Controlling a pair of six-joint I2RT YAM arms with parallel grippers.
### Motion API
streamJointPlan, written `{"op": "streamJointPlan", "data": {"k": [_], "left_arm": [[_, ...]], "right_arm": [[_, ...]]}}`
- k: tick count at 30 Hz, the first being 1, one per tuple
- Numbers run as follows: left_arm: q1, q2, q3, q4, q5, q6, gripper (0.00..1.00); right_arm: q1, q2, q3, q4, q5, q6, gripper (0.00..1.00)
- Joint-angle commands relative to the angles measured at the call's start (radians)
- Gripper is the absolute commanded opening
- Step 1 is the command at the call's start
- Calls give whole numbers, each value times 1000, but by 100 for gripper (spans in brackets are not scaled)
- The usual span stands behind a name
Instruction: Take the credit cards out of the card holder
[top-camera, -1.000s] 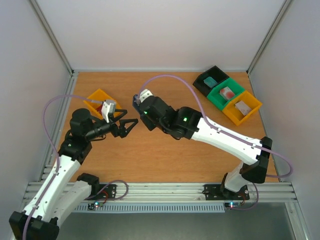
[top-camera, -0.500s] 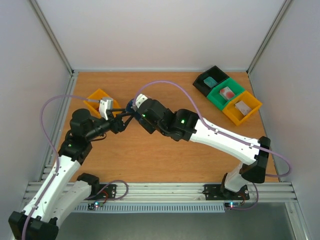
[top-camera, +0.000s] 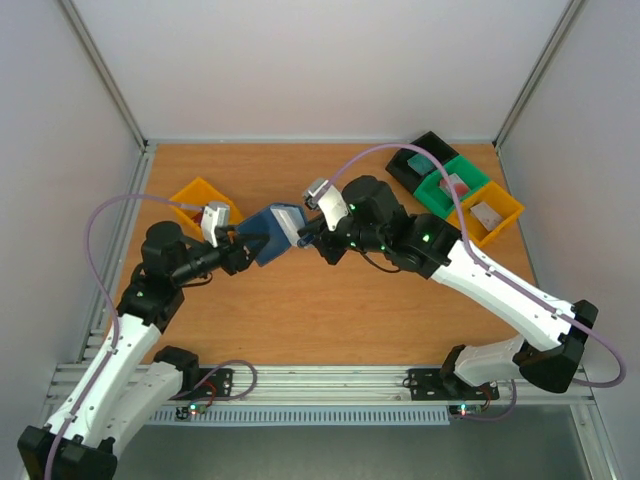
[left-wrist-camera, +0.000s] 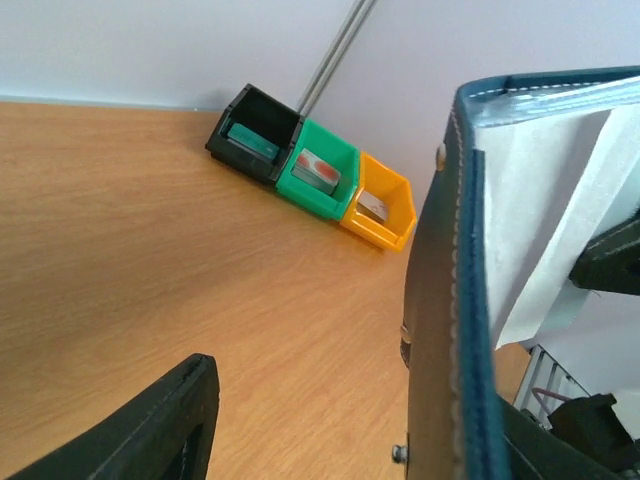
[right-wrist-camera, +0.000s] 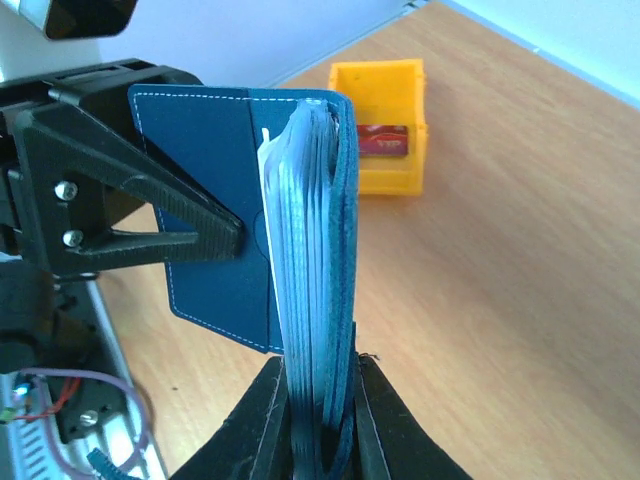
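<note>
1. Right fingers (right-wrist-camera: 318, 405) are clamped shut on the holder (right-wrist-camera: 300, 250) at its pocket edge, above the counter (top-camera: 330, 310).
2. Left fingers (top-camera: 246, 248) stand part open astride its flap, one finger clear.
3. Risk: if the left fingers close off-centre, the flap could slip or be pulled from the right fingers.

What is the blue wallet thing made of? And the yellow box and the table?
The card holder looks like navy leather or fake leather, matt, with pale stitching along its edges. The yellow bin looks like hard plastic: smooth walls, even colour. The table looks like wood, or a wood-look top: streaky brown grain shows.
</note>
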Motion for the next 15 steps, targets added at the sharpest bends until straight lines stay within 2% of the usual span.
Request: {"op": "streamJointPlan", "data": {"k": [1, 3, 6, 7, 8, 11, 15], "left_arm": [[4, -11, -17, 50, 76, 28, 54], [4, -22, -20, 121, 159, 23, 43], [4, -32, -38, 255, 284, -33, 20], [4, -32, -44, 288, 311, -55, 6], [5, -33, -46, 305, 325, -79, 1], [4, -43, -42, 302, 323, -98, 0], [5, -56, -30, 284, 343, -85, 0]], "right_arm": [[-32, -26, -19, 145, -234, 69, 1], [-53, -26, -24, 148, -303, 78, 1], [-103, -37, -51, 178, -429, 106, 2], [-118, -40, -62, 184, -477, 105, 6], [-131, -44, -69, 187, -529, 98, 19], [-160, -62, -89, 180, -654, 53, 45], [-209, -117, -116, 152, -684, 11, 56]]}}
